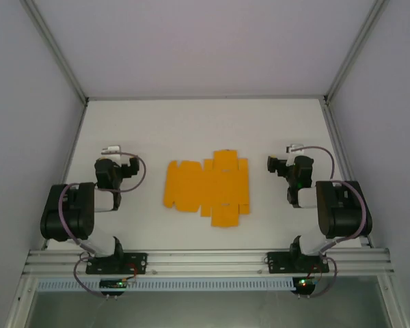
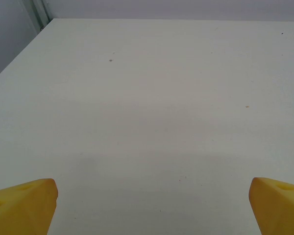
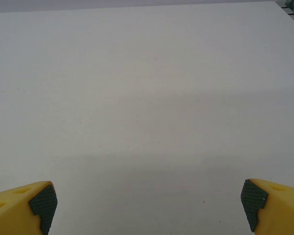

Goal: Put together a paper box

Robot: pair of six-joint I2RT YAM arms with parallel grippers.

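Between your two claws, flat on the white bench (image 1: 157, 123), lies the paper box (image 1: 208, 188): an orange-yellow die-cut sheet with its tabs sticking out along the far and near edges, no panel raised as far as you can tell from above. It sits inboard of both claws, to the right of your left claw (image 2: 152, 196) and to the left of your right claw (image 3: 148, 200), apart from each and touched by neither. Both claws are spread wide and hold nothing; in each wrist view the yellow fingertips (image 2: 36, 200) stand at opposite lower corners with bare white bench ahead of them, and the right pair shows its dark pads (image 3: 43, 201). Both arms sit folded back near their bases. Judge this as the very start of the job: no folding has begun, and the step in hand is the first approach to the sheet. Your next move likely calls for swinging each claw inward toward the card, then using one to pin a main panel while the other works under an outer flap. Expect trouble there, since thin card lying flush on the bench gives the fingers little edge to catch and may slide rather than lift, so come in low and slow.
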